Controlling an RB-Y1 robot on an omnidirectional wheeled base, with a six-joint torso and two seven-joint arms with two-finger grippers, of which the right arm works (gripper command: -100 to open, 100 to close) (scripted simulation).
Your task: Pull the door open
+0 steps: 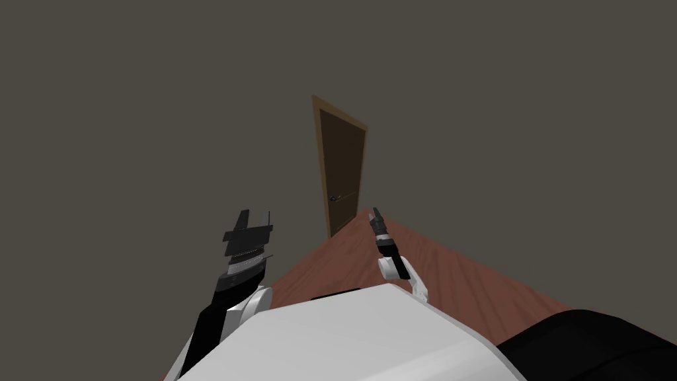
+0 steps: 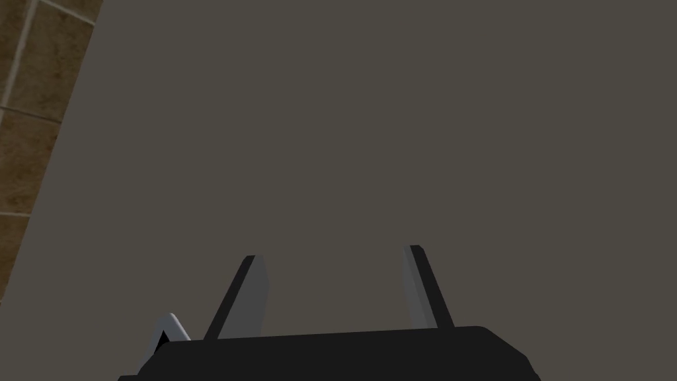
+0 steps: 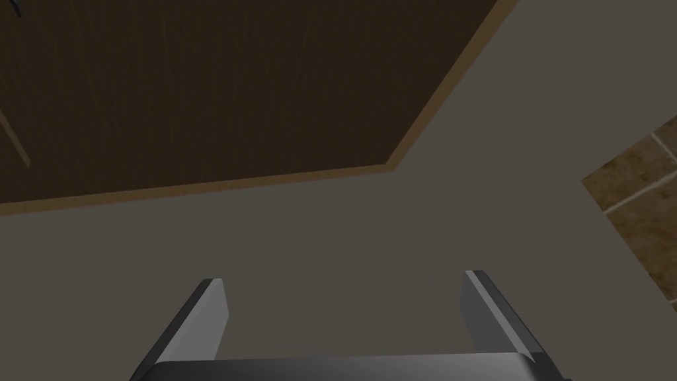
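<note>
Door (image 1: 342,169) straight ahead at the far end of the floor (image 1: 436,264), dark brown, sitting closed in its tan frame (image 3: 198,187), and well apart from both arms. Handle (image 1: 336,197), a small dark lever, is on the door's left side, toward the lower part, and nothing is touching it.

Right gripper (image 1: 375,213) is up over the reddish wood floor, small in the head view, pointing toward the foot of the door just right of the frame's base. Through the right wrist camera its two fingers (image 3: 210,314) stand wide apart: open, nothing between them. Beyond the tips there's grey wall (image 3: 330,225), then a corner of the frame and the dark door panel past it. A patch of brown tiles (image 3: 638,192) shows off to one side beyond the wall's edge.

Left gripper (image 1: 254,217) hangs nearer to me, out on the left, set against the grey wall and away from the door. Its fingers are spread as well, open and gripping nothing.
</note>
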